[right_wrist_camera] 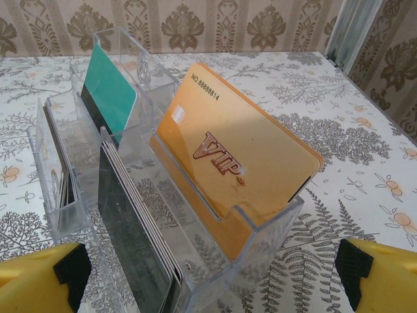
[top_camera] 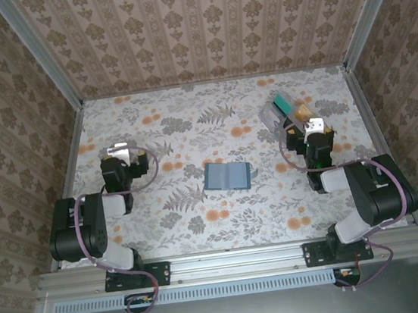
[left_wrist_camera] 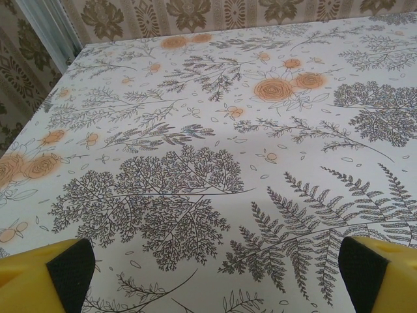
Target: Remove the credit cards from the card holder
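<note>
Top external: card holder lies open, flat, untouched

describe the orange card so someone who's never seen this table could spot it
On the floral table, go to the far right part, where a clear acrylic stand holds several cards. The orange card leans in its own pocket; unlike the teal card behind it and the dark stack beside it, it reads VIP in brown lettering.
</note>
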{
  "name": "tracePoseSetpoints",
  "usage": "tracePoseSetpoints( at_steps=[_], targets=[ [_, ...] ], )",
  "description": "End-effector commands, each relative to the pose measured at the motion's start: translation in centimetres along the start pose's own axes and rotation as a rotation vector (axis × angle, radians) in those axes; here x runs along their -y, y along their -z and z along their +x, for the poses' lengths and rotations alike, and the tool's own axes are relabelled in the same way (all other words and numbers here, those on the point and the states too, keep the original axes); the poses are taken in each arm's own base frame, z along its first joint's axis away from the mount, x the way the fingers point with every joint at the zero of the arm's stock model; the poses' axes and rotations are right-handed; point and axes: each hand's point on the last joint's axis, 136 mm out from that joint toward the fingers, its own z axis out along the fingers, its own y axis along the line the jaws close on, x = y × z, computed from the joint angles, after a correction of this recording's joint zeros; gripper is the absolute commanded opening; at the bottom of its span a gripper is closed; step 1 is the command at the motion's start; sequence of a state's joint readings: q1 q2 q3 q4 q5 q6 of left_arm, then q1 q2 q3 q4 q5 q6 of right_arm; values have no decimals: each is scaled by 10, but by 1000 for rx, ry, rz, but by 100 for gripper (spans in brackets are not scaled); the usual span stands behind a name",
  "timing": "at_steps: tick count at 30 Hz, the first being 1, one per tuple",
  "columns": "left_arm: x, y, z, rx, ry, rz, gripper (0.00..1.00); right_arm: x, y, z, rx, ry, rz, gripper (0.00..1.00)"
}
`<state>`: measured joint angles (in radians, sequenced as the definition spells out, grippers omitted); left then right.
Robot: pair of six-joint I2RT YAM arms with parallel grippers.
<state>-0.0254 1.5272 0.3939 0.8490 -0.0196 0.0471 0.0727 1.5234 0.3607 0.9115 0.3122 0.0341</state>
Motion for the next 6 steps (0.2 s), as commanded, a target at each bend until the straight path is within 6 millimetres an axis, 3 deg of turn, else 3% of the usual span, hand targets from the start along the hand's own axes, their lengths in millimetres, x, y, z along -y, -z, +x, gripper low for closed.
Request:
tracePoseSetpoints(
  at_steps=[1, 6],
  targets=[
    [1, -5, -2, -8, -2, 28, 100, -3, -4, -6, 6, -25, -16, 100],
    [1, -4, -3, -1, -8, 21, 100, -3, -1, -6, 21, -26, -24, 100]
  ],
)
